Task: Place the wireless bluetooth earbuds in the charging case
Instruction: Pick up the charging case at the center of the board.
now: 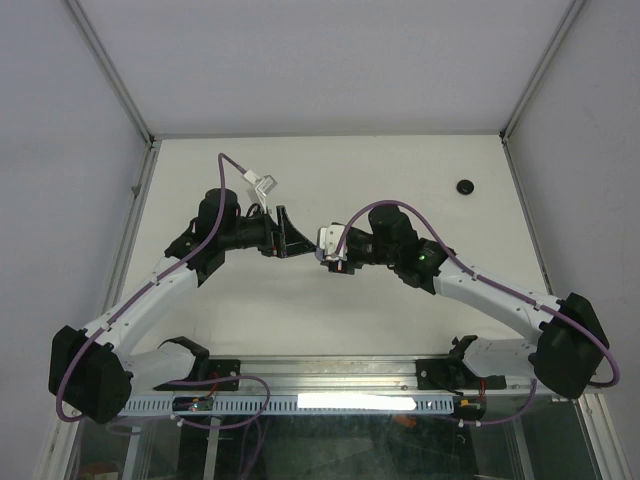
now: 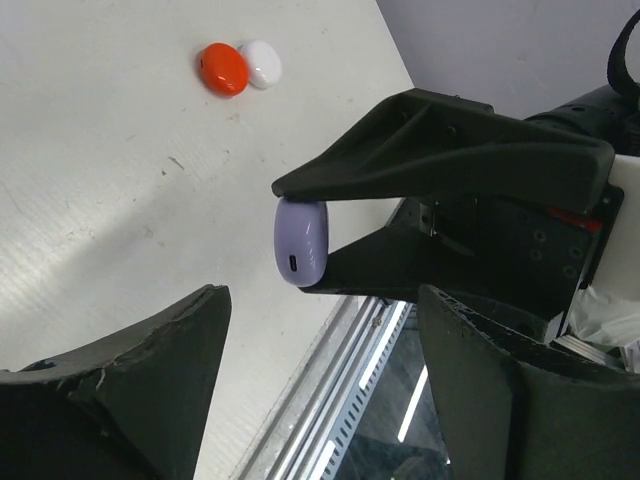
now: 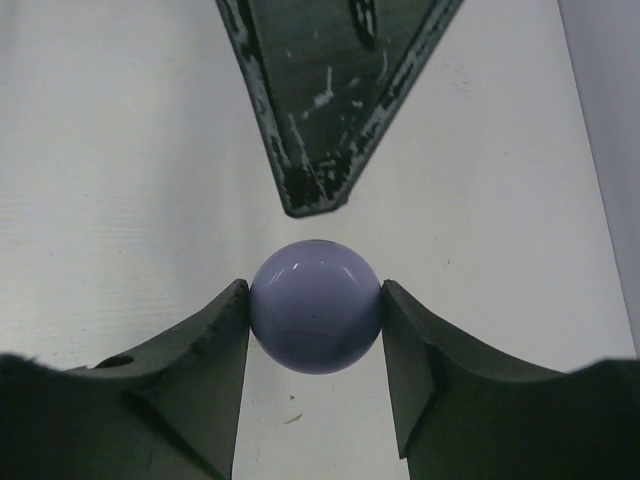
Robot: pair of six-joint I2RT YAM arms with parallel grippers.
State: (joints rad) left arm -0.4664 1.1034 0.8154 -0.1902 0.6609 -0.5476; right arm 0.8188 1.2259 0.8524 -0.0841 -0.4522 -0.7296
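Note:
My right gripper (image 3: 315,330) is shut on a lavender round piece (image 3: 315,305), held by its sides above the table. In the left wrist view this piece (image 2: 302,240) shows a small slot-like port on its edge, between the right gripper's black fingers (image 2: 440,150). My left gripper (image 2: 320,400) is open and empty, facing it closely; one of its fingertips (image 3: 310,190) hangs just beyond the lavender piece. A red piece (image 2: 222,69) and a white piece (image 2: 260,63) lie touching on the table. A black piece (image 1: 465,187) lies at the far right. I see no separate case.
Both arms meet over the middle of the white table (image 1: 400,160), left gripper (image 1: 290,235) (image 1: 312,250) and right gripper nearly touching. Grey walls with metal posts (image 1: 130,200) enclose three sides. A rail with cable trunking (image 1: 350,402) runs along the near edge.

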